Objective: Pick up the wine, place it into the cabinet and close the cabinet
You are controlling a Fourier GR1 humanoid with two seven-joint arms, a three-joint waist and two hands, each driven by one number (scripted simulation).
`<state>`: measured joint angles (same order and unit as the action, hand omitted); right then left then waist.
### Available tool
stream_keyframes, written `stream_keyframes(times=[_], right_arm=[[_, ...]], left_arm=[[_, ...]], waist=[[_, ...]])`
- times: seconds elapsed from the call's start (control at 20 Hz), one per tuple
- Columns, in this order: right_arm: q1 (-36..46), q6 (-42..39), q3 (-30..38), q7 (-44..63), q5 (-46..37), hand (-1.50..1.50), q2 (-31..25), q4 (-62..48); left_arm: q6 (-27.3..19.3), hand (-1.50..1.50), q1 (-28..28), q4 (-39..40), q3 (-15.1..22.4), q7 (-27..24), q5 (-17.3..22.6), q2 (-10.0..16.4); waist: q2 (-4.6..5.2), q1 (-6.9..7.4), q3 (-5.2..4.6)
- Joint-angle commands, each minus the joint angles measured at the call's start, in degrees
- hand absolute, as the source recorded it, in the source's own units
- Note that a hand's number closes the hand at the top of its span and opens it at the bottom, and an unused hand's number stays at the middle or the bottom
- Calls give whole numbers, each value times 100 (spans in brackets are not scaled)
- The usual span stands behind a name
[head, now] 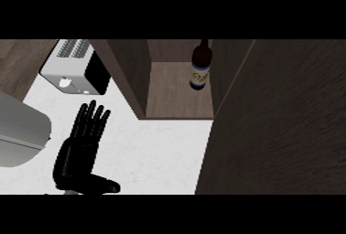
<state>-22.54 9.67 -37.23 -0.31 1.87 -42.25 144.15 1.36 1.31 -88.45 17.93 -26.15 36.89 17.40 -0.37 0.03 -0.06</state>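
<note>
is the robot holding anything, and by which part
Nothing is held. The left hand is open above the counter, fingers straight; the wine bottle stands alone inside the cabinet. The right hand is out of view.

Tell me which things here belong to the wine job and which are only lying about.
For the job: wine bottle, standing inside the cabinet; the open cabinet door; left hand, open.
Lying about: toaster; grey rounded object at the left edge.

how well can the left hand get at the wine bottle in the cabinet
Probably yes. The cabinet stands open, the wine bottle on its shelf with nothing in front. The left hand, open over the counter, is left of the opening, so it would have to round the cabinet's side wall.
</note>
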Motion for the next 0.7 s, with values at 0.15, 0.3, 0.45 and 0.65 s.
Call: stream_keyframes(times=[0.15, 0.3, 0.45, 0.65], right_arm=[[-10, -280, -590, 485, 110, 150, -51, 1168], [-41, -264, -810, 625, -73, 150, -71, 1399], [368, -193, -726, 1046, 7, 150, 94, 1373], [771, -210, -941, 1156, -6, 150, 476, 926]], left_arm=[[427, -150, 377, -148, -668, 12, 281, 621], [632, -150, 280, 60, -855, -64, 408, 612], [960, -150, 377, 139, -1143, -5, 629, 880], [1211, -150, 260, 244, -1380, 145, 743, 1131]], waist=[[12, 7, -2], [8, -55, -8], [30, 17, -16], [42, 35, -16]])
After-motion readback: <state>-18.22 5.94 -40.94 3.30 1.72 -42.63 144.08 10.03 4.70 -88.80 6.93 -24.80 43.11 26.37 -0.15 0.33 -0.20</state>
